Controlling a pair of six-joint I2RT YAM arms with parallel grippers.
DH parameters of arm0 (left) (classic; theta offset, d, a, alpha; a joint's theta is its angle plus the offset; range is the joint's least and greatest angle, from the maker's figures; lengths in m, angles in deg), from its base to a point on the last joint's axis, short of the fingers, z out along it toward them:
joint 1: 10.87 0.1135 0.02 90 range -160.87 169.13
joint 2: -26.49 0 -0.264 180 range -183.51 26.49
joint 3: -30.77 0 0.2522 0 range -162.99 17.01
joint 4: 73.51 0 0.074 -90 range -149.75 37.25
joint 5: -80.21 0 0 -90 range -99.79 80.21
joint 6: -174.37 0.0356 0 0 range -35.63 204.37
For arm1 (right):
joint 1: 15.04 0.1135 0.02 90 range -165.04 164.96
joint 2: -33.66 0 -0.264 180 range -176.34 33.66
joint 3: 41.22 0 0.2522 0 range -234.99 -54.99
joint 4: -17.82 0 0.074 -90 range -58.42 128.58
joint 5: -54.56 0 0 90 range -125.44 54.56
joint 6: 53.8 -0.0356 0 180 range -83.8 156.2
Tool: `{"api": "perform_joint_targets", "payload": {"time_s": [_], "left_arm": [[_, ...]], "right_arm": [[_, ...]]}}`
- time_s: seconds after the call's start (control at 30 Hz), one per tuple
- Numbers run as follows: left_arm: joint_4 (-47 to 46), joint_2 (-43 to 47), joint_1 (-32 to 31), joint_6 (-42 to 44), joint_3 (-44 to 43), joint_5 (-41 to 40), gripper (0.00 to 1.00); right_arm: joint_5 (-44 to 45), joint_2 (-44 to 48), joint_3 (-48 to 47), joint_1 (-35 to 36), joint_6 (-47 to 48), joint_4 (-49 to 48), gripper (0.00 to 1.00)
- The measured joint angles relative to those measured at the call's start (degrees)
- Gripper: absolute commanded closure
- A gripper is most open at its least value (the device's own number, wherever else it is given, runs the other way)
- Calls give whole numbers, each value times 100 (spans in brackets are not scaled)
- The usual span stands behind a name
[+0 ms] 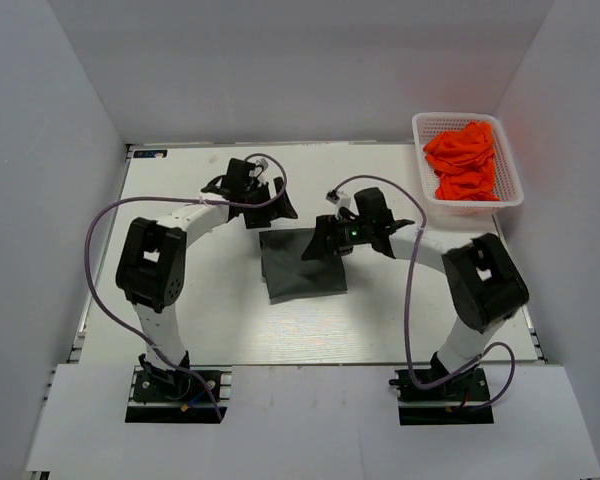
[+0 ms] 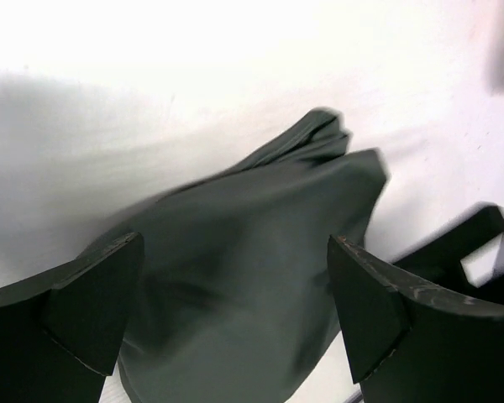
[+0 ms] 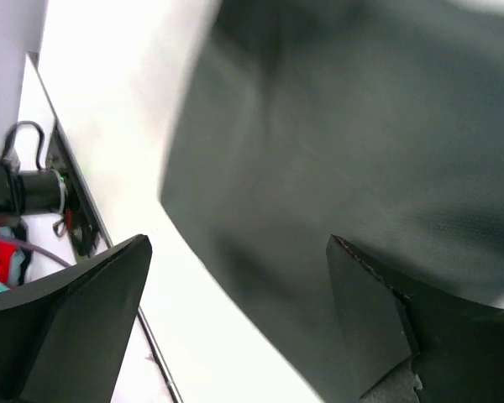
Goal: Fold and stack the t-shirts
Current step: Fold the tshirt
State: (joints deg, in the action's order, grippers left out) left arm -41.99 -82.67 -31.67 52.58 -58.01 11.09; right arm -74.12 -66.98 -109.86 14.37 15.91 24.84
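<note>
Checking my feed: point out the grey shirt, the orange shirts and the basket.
grey shirt (image 1: 300, 272): top view, middle of the cloth.
orange shirts (image 1: 463, 160): top view, middle of the heap.
basket (image 1: 475, 208): top view, near wall.

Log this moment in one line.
grey t-shirt: folded, centre | orange t-shirts: in basket | left fingers: open | right fingers: open
</note>
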Motion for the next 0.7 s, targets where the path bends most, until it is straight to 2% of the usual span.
{"api": "perform_joint_targets", "payload": {"time_s": [0.1,0.23,0.37,0.5,0.63,0.7], "left_arm": [[238,365,-22,118,-157,-302,0],[516,1180,-37,55,59,-658,0],[789,1853,-50,-188,564,-859,0],[909,2057,-151,-420,1340,-960,0],[1025,1919,-315,-629,1915,-970,10],[960,1718,-404,-702,1980,-933,21]], "right_arm": [[387,761,-61,2,-11,199,9],[1349,2081,-20,-2,-146,367,9],[2732,3268,260,-4,-332,802,9],[3794,4065,573,-9,-422,1329,9],[4518,4612,750,-9,-505,1762,9],[4708,4725,789,-11,-544,1884,9]]}}
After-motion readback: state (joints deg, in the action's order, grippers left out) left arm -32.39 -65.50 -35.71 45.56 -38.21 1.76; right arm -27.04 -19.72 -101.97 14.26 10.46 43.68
